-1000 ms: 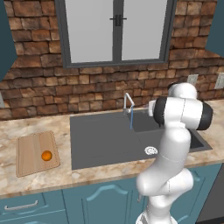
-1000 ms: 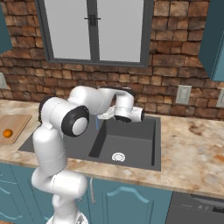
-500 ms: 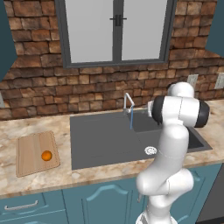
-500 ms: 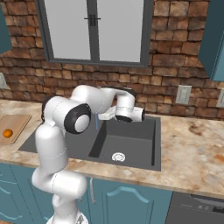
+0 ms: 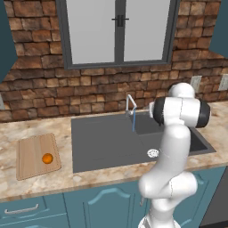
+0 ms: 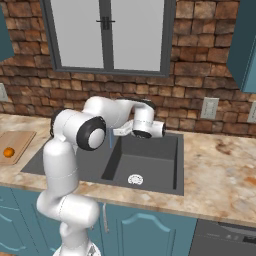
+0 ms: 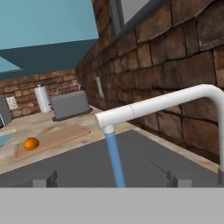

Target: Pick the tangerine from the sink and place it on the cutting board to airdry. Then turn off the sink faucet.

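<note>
Tangerine (image 5: 47,158) on cutting board (image 5: 31,156), left of sink (image 5: 107,142); faucet (image 5: 130,103) behind sink.

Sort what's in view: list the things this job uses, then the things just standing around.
Job:
tangerine, lying on the cutting board
sink
sink faucet, water running
gripper, open, empty

Standing around:
toaster
paper towel roll
window
wall outlets
</note>
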### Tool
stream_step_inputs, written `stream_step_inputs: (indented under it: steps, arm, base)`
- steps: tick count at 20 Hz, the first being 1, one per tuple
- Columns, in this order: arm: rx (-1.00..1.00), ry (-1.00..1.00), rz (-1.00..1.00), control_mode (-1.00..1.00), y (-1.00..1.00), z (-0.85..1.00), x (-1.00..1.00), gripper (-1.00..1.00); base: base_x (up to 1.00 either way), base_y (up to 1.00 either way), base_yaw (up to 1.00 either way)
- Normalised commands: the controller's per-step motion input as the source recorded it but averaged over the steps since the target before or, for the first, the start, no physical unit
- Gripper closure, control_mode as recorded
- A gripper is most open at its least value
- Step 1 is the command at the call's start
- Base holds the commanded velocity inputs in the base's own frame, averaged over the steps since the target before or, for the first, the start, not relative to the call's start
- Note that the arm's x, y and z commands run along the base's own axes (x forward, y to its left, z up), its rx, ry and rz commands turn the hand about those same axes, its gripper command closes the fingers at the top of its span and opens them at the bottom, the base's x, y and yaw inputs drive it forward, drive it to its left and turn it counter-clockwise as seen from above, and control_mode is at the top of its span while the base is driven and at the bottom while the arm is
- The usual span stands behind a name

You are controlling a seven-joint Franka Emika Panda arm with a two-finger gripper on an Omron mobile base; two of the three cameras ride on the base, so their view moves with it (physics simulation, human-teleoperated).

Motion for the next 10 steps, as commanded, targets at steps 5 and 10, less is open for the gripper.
stream_step_inputs:
  steps: [5,10]
  arm:
    - [0.0,0.0,0.0,-1.0,0.0,-0.1,0.21,-1.0]
    - [0.0,0.0,0.0,-1.0,0.0,-0.14,0.16,-1.0]
  base:
    - [0.0,0.0,0.0]
    - [0.0,0.0,0.0]
